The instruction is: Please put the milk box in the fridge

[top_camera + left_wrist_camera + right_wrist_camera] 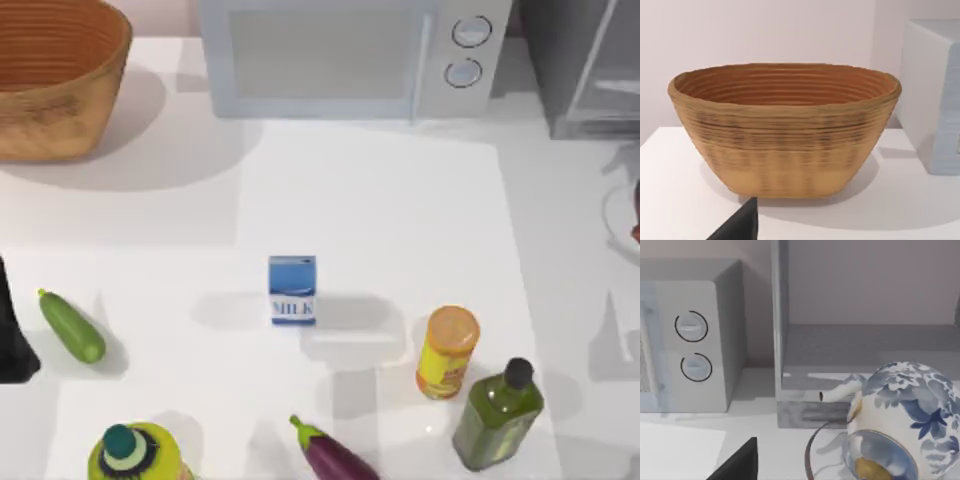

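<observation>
Going left to right across the top view, the hazards come mostly from clutter. The left arm point(12, 330) is a dark shape at the left edge, beside the green zucchini point(71, 325); whether its pincer is released or clenched cannot be told. The milk box point(292, 290) stands upright near the middle of the frame, well apart from that arm, with bare table point(380, 200) all round it. A reach from the left could, I judge, brush the zucchini or the yellow-green bottle point(135, 455) at the lower left; one from the right has to pass the orange canister point(447, 352), the olive bottle point(498, 415) and the eggplant point(335, 455), any of which might tip. The carton is narrow and could topple if a finger strikes it off-centre. The fridge point(585, 65) stands at the upper right corner, just right of the microwave point(350, 55); in the right wrist view a blue-and-white teapot point(905, 420) sits before the open fridge, so a carried box may knock it. The right pincer's state cannot be told either.
</observation>
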You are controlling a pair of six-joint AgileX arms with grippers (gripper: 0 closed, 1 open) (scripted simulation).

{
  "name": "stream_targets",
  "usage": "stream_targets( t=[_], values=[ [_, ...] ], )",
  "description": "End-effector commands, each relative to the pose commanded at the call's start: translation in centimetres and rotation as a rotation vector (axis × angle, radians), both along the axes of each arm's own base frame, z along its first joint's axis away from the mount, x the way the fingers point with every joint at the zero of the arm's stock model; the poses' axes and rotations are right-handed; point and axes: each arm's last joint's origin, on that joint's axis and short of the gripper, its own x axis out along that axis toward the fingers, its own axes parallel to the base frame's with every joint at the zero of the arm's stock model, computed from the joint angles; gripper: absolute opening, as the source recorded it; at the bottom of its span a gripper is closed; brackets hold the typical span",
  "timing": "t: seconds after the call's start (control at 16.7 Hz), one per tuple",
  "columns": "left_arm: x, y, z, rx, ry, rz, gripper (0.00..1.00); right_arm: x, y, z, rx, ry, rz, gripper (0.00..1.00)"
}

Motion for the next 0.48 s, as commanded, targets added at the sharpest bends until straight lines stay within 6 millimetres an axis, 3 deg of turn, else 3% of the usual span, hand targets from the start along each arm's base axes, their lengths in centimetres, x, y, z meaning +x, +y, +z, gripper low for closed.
stream_targets(
  t=[0.24, 0.48],
  values=[
    [0.0, 0.0, 0.0, 0.0, 0.0, 0.0, 1.0, 0.0, 0.2, 0.6, 0.016, 0.002, 0.012, 1.0],
    [0.0, 0.0, 0.0, 0.0, 0.0, 0.0, 1.0, 0.6, 1.7, 4.5, 0.089, -0.004, 0.057, 1.0]
  ],
)
